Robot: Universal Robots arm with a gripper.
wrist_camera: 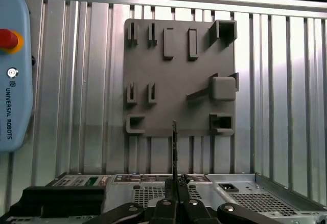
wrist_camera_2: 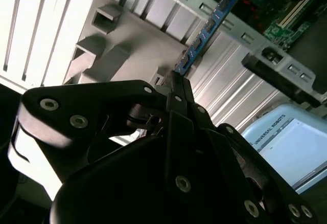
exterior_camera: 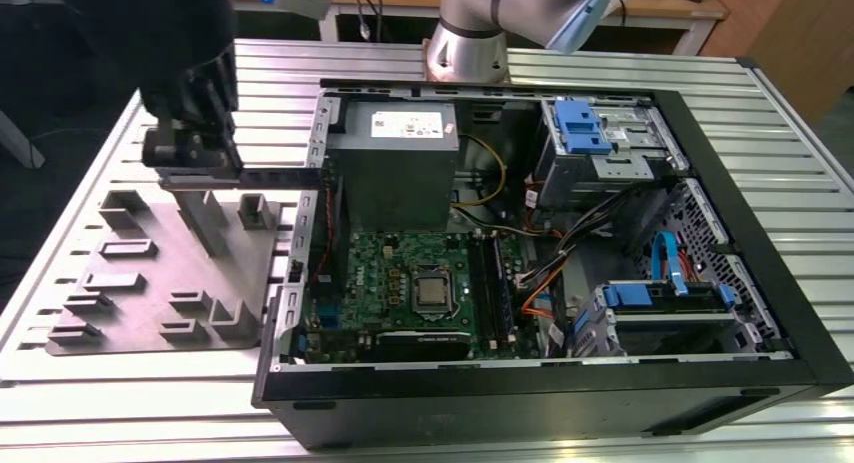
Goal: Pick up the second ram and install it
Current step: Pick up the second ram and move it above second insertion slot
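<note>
Gripper (exterior_camera: 200, 166): closed on the ram (exterior_camera: 274, 176); in the second wrist view I see the fingers (wrist_camera_2: 186, 100) pinching one end of it
Ram, position: held in the air above the tray (exterior_camera: 147, 283), touching nothing but the gripper
Ram, attitude: lies level in the exterior view, free end reaching toward the case (exterior_camera: 534, 388) wall on that view's left
Ram, wrist views: a blue-green stick running away from the fingertips in the second wrist view; a thin edge-on line in the first wrist view
Tray: grey, with upright blocks, flat on the table (exterior_camera: 120, 408) just beside the case
Case: open, with the motherboard (exterior_camera: 394, 268) facing up inside
Slots (exterior_camera: 497, 283): long black rails beside the processor socket, well apart from the ram
Install: not done, the ram is outside the case
</note>
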